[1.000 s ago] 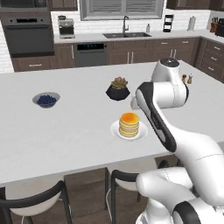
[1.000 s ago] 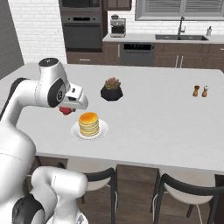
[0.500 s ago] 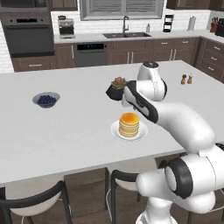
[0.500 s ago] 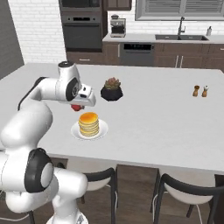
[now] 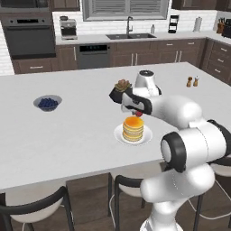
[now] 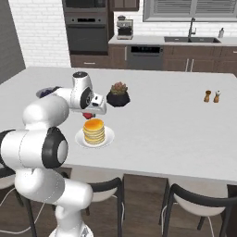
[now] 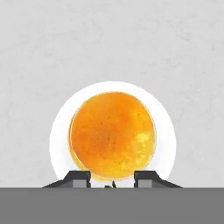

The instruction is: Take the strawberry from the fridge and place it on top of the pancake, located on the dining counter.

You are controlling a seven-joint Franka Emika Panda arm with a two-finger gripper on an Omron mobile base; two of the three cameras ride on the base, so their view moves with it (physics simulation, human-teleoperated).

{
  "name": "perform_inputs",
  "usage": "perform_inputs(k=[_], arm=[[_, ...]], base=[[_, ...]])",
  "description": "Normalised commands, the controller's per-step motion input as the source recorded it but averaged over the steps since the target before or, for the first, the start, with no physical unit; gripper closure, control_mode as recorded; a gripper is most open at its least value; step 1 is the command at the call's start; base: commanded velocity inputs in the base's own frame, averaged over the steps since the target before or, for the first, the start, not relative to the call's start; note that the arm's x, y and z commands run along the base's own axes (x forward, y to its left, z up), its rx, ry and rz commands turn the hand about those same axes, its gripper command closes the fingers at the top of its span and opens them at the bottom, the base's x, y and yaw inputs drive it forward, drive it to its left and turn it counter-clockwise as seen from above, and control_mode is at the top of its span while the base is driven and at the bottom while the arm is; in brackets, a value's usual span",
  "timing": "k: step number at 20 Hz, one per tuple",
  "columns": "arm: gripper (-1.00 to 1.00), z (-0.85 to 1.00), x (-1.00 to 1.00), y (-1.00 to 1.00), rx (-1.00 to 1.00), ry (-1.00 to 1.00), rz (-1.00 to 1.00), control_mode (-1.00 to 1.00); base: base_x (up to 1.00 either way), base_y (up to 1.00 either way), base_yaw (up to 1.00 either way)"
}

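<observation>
red strawberry (image 5: 139,114) just above pancake (image 5: 133,127) edge

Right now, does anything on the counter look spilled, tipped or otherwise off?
Nothing stands out. The pancake stack sits squarely on its plate, the blueberry bowl and potted plant are upright, and the claw holds the strawberry just above the stack.

pancake (image 5: 133,128) on plate (image 5: 118,134), dining counter (image 5: 67,131), gripper (image 5: 137,113) just above
</observation>
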Motion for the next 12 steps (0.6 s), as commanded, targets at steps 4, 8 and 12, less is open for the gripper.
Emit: perform_inputs(k=[4, 8, 12], arm=[[1.00, -0.41, 0.15, 0.00, 0.00, 0.01, 0.00, -1.00], [1.00, -0.28, 0.13, -0.09, 0.00, 0.00, 0.00, -1.00], [1.00, -0.28, 0.03, 0.00, 0.00, 0.00, 0.00, -1.00]], base=[[0.00, 0.00, 0.00], [0.00, 0.00, 0.00], [0.00, 0.00, 0.00]])
